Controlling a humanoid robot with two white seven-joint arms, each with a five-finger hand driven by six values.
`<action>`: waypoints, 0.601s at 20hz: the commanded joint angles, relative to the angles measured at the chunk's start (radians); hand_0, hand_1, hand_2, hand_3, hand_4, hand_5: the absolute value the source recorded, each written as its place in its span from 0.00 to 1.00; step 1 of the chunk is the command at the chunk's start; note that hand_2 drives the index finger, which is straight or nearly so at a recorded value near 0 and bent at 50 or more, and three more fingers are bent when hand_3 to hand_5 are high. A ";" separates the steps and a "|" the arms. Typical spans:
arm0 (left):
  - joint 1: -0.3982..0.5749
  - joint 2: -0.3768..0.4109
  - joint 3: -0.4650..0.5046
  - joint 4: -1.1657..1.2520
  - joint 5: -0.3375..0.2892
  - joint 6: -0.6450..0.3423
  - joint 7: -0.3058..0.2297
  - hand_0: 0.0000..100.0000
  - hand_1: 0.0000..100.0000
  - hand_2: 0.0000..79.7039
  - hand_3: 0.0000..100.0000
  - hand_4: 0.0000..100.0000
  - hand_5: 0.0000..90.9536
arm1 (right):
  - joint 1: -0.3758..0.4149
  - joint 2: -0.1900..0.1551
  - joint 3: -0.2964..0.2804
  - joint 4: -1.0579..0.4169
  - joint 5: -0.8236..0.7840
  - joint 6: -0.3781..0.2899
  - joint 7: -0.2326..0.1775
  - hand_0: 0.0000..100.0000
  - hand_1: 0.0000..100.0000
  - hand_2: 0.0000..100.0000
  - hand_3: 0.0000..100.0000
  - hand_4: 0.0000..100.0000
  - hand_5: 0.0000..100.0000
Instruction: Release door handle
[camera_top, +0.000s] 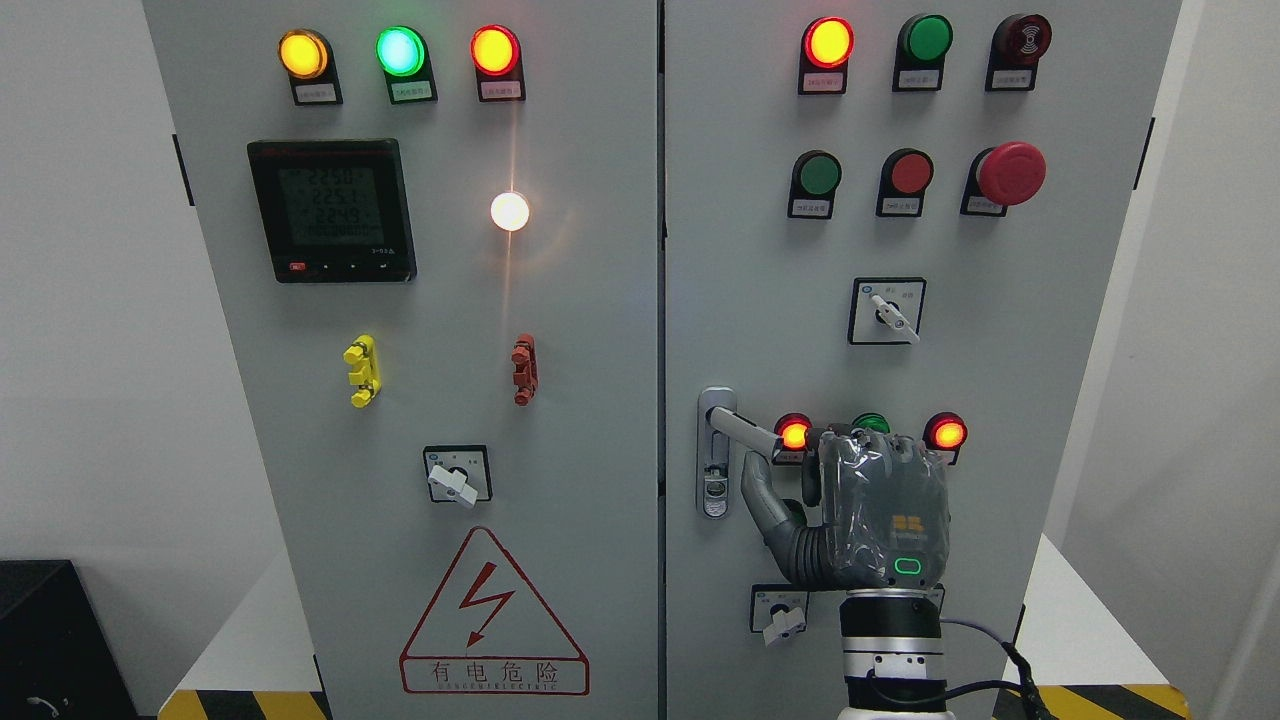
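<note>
Door handle (745, 432) sits on the right door (1000, 330) of the grey electrical cabinet (600, 600), near that door's inner edge and about two thirds of the way down. Both cabinet doors look shut, so nothing of what the cabinet holds can be seen; lamps, buttons and selector switches show on the fronts. The lever is swung out from its lock plate (714, 480), its long axis running rightward and a little downward from the pivot at the plate's top, with its free end in plain view just left of the hand. One arm comes up from the bottom edge right of the middle, so this is the right hand (865, 505), seen from its back. Its fingers are curled to the right of the lever's free end and its thumb (765, 495) reaches up from below, so I judge it closed beside the handle. The handle thus lies up and to the left of the palm, and moving clear should call for the fingers to uncurl and the hand to draw back toward the camera. No left hand shows anywhere
</note>
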 joint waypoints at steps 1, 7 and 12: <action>-0.026 0.000 0.000 0.029 -0.001 0.000 0.000 0.12 0.56 0.00 0.00 0.00 0.00 | -0.002 0.000 -0.016 0.000 0.000 0.000 -0.002 0.48 0.39 0.96 1.00 0.96 1.00; -0.028 0.000 0.000 0.029 0.001 0.000 0.000 0.12 0.56 0.00 0.00 0.00 0.00 | -0.006 0.000 -0.020 0.001 0.000 0.000 -0.002 0.48 0.39 0.96 1.00 0.96 1.00; -0.026 0.000 0.000 0.029 0.001 0.000 0.000 0.12 0.56 0.00 0.00 0.00 0.00 | -0.006 0.000 -0.022 0.001 0.000 -0.001 -0.002 0.49 0.39 0.96 1.00 0.96 1.00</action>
